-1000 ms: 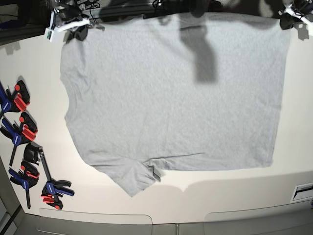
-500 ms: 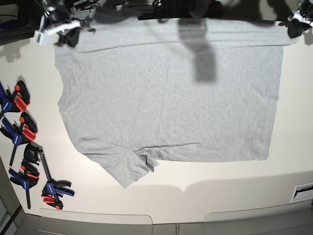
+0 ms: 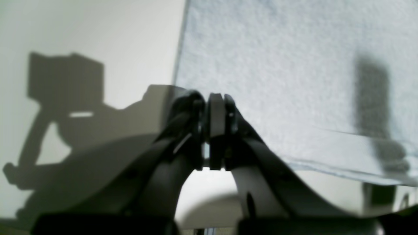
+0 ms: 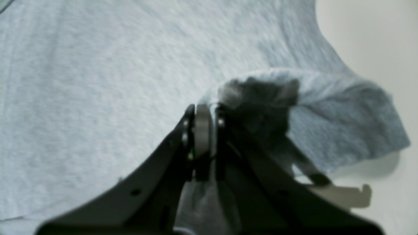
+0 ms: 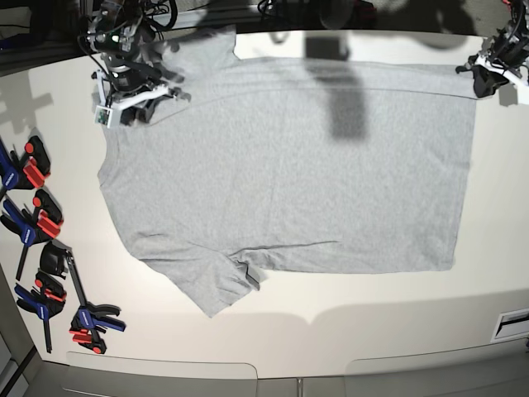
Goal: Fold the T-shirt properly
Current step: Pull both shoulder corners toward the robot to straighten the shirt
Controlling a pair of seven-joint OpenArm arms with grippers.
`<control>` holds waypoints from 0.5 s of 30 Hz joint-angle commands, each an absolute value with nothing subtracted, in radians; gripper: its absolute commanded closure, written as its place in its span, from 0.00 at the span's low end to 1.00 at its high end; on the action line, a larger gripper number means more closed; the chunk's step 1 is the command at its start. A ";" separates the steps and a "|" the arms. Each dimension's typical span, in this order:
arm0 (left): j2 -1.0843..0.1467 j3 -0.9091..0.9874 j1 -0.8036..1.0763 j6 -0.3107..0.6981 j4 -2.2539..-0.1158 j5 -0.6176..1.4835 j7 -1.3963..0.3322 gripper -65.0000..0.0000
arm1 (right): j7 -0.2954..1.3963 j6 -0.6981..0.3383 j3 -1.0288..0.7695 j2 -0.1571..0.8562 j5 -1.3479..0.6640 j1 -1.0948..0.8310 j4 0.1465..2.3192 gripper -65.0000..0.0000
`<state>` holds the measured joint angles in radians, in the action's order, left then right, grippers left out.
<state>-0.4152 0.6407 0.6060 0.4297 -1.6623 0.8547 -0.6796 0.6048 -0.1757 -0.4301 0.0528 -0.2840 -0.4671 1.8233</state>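
1. Surroundings: a row of clamps (image 5: 37, 248) with red and blue handles lies along the left edge of the counter (image 5: 388, 318), well apart from the T-shirt (image 5: 289, 174). Nothing lies on the cloth itself except the shadows of the arms
2. Location of the T-shirt: it is spread flat over most of the cream counter, plain side up. One short sleeve sticks out toward the near edge at lower left; the straight hem edge runs down the right side in the base view
3. Right end effector (image 4: 204, 112): jaws narrow, pinched on a bunched fold of the T-shirt at the far-left corner in the base view (image 5: 124, 91). The fold rises in a soft hump beside the fingers (image 4: 202, 130)
4. Left end effector (image 3: 212, 104): jaws narrow, nearly together, at the far-right corner of the T-shirt (image 5: 488, 78). A thin strip of cloth edge appears to sit between them, and the lifted edge runs away from it as a taut band
5. Materials: the T-shirt is a light heather-grey knit with a fine flecked texture, lying mostly smooth with slight creases near the sleeve. The counter is smooth and matte. The end effector fingers are dark, curved and hard
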 commanded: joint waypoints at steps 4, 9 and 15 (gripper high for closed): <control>-0.432 0.678 0.609 0.433 -1.675 0.864 -0.636 1.00 | 0.537 -0.171 -0.436 0.061 -0.287 -0.460 1.836 1.00; -0.432 0.681 0.609 0.433 -1.675 0.864 -0.615 1.00 | 0.524 -0.136 -0.437 0.061 -0.282 -0.445 1.836 1.00; -0.432 0.680 0.579 0.434 -1.675 0.864 -0.605 1.00 | 0.523 -0.123 -0.436 0.061 -0.239 -0.393 1.836 1.00</control>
